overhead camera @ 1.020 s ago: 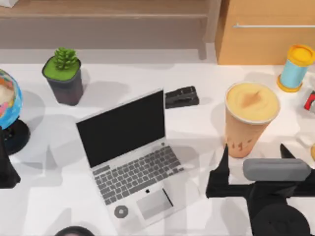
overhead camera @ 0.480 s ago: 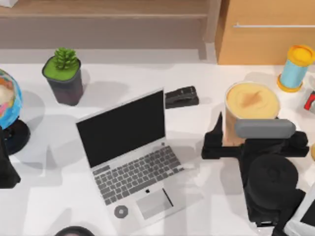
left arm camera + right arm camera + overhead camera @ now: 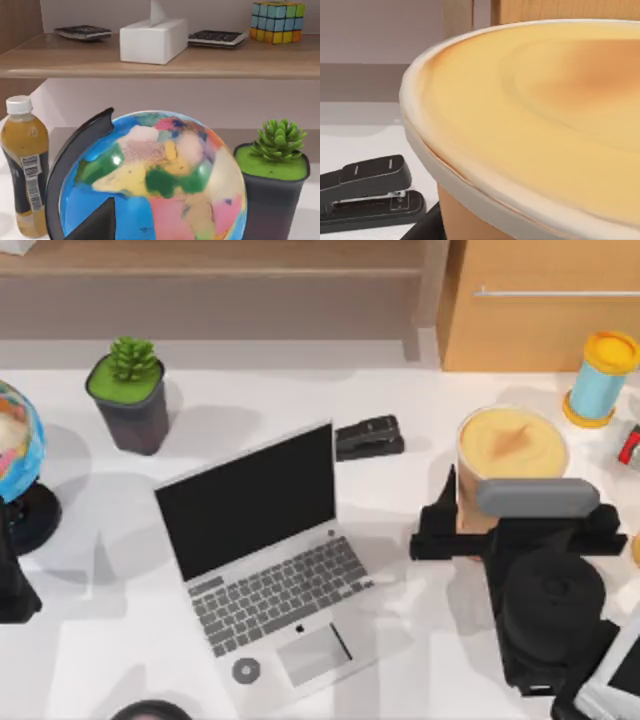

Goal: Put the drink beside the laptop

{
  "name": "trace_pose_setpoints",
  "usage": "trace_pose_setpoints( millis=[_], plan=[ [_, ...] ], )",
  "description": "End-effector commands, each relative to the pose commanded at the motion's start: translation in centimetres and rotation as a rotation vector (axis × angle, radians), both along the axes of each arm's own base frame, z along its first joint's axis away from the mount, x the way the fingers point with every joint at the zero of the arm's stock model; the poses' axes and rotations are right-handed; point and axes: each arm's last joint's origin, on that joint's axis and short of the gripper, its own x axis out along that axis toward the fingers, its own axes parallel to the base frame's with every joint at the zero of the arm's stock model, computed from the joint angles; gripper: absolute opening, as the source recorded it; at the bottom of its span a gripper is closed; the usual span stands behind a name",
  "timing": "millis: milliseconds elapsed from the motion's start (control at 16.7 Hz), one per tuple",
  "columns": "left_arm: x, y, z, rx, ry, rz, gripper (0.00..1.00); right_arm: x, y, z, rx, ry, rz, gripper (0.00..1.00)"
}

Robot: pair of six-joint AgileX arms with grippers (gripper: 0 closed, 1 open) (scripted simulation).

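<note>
Your right gripper sits at the drink, its fingers on either side of the cup's lower body. The laptop lies open well to the left, stapler behind it.

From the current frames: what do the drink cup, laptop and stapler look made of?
Drink: looks like matte paper or card, with an orange-tan wall, a pale rim band and a creamy swirled top; it could be plastic.
Laptop: probably brushed metal, with a flat silver deck, grey keys and a black screen.
Stapler: dark moulded plastic, I think, with a pale metal strip inside.
The right tool is at the cup.
</note>
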Motion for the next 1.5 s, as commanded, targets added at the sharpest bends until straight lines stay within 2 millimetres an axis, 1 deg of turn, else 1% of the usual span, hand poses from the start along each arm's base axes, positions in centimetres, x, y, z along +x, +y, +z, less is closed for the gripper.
trace_pose_setpoints(
  millis=[600, 660, 1200, 1500],
  plan=[
    [0.0, 0.0, 0.0, 0.0, 0.0, 0.0, 1.0, 0.0, 0.0, 0.0, 0.0, 0.0, 0.0, 0.02],
    [0.0, 0.0, 0.0, 0.0, 0.0, 0.0, 1.0, 0.0, 0.0, 0.0, 0.0, 0.0, 0.0, 0.0],
    [0.0, 0.0, 0.0, 0.0, 0.0, 0.0, 1.0, -0.03, -0.01, 0.06, 0.001, 0.001, 0.001, 0.0],
    [0.0, 0.0, 0.0, 0.0, 0.0, 0.0, 1.0, -0.03, 0.0, 1.0, 0.001, 0.0, 0.001, 0.0]
  ],
)
